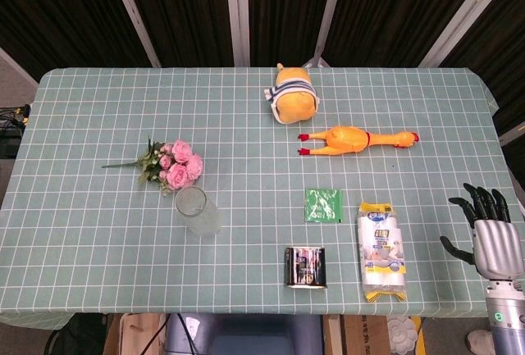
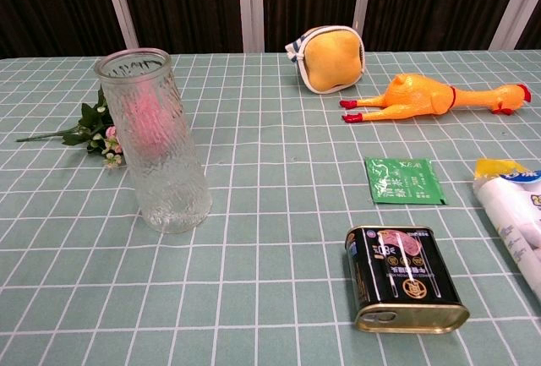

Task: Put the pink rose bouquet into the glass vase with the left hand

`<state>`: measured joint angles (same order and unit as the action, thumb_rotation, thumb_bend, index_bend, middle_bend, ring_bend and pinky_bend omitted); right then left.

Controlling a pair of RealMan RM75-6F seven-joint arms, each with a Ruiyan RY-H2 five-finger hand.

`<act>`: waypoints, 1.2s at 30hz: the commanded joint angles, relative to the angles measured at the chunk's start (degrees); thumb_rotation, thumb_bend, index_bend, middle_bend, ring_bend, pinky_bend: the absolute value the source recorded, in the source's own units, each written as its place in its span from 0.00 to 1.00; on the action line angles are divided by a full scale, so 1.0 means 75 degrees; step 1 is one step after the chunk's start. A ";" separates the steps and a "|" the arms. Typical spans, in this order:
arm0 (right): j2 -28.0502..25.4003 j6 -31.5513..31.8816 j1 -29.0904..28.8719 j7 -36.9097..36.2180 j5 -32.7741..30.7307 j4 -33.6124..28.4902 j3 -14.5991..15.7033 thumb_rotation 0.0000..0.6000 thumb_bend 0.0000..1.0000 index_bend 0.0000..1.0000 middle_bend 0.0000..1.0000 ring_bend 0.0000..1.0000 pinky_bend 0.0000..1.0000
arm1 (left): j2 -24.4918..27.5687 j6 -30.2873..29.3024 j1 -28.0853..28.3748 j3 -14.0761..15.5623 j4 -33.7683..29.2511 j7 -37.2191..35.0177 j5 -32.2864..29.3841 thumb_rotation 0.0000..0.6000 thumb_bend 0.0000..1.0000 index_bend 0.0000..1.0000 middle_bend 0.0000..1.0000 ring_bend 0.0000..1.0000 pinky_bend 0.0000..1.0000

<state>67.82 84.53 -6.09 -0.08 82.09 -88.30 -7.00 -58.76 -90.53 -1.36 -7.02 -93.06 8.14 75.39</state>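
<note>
The pink rose bouquet (image 1: 174, 163) lies flat on the green checked tablecloth, left of centre, its green stem pointing left. In the chest view the bouquet (image 2: 95, 132) is mostly hidden behind the vase. The ribbed glass vase (image 1: 198, 211) stands upright just in front of the bouquet, empty; in the chest view the vase (image 2: 155, 140) is close at the left. My right hand (image 1: 488, 228) hovers at the table's right edge, fingers spread, holding nothing. My left hand is in neither view.
A yellow plush toy (image 1: 294, 98) and a rubber chicken (image 1: 358, 138) lie at the back. A green sachet (image 1: 322, 205), a dark tin can (image 1: 306, 266) and a white-and-yellow packet (image 1: 382, 250) lie front right of the vase.
</note>
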 commanded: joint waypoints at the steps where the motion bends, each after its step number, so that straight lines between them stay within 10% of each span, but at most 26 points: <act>1: -0.0005 0.0005 0.0007 -0.0007 -0.0009 -0.0007 -0.0002 1.00 0.21 0.29 0.13 0.10 0.01 | -0.0003 -0.0002 -0.0001 -0.0017 0.0002 -0.0008 -0.0030 1.00 0.28 0.26 0.03 0.01 0.06; 26: -0.0247 -0.0115 0.0106 0.0055 -0.0259 -0.0255 0.0001 1.00 0.21 0.29 0.13 0.10 0.01 | -0.0167 -0.0106 0.0070 -0.0115 0.0026 0.0021 -0.0003 1.00 0.28 0.25 0.03 0.01 0.06; 36: -0.0184 -0.0359 -0.0004 0.0112 -0.0225 -0.0228 0.0071 1.00 0.21 0.29 0.13 0.10 0.01 | 0.1106 0.1692 0.1120 -0.0833 -0.1022 0.0505 -0.1259 1.00 0.21 0.17 0.02 0.01 0.06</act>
<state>66.46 81.86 -6.10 0.77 80.38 -90.00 -6.48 -53.89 -81.91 3.91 -10.84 -97.97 10.02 69.48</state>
